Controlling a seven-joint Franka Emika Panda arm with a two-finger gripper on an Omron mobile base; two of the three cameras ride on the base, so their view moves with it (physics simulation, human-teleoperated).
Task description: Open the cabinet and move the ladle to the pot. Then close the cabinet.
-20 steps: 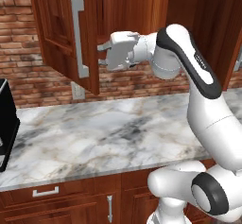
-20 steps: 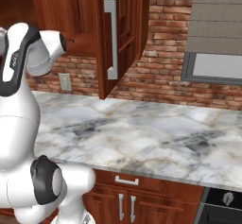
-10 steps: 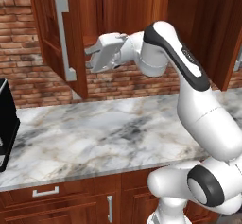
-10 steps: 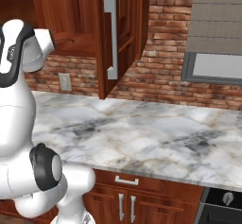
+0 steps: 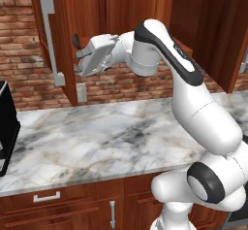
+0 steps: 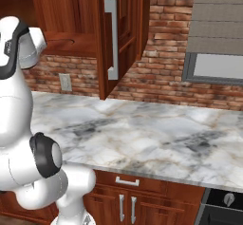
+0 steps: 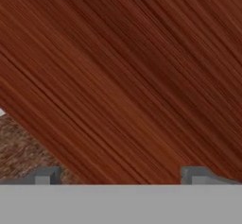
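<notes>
Gripper [image 5: 77,54] sits upper left of the left base view, jaws spread wide w/ nothing between them, pushed up against the inner face of the left door [image 5: 58,40]. Hand view confirms: red-brown wood grain close up, two fingertips [image 7: 45,176] far apart at the bottom. The arm [image 5: 184,78] rises from lower right and bends over the counter [image 5: 97,137].

Cabinet [image 6: 61,10] looks open on both sides: left door swung out w/ its bar handle [image 5: 48,40] facing the camera; in the right base view the right door [image 6: 126,34] stands edge-on at top centre, handle [image 6: 111,39] on its face. Inside, a shelf [image 6: 71,43] shows a faint curved shape, maybe the ladle, too small to tell. Pot can't be placed from these views; a black appliance [image 5: 7,127] sits at the left edge of the left base view.

Likely step: finishing the door swing, then reaching in.

Risks:
- Wrist so near the door that turning toward the shelf could clip the door edge and knock it part shut.
- Ladle unconfirmed, so a blind reach may miss or shove it deeper.
- Elbow swings wide, could hit the right door on the way in.
</notes>
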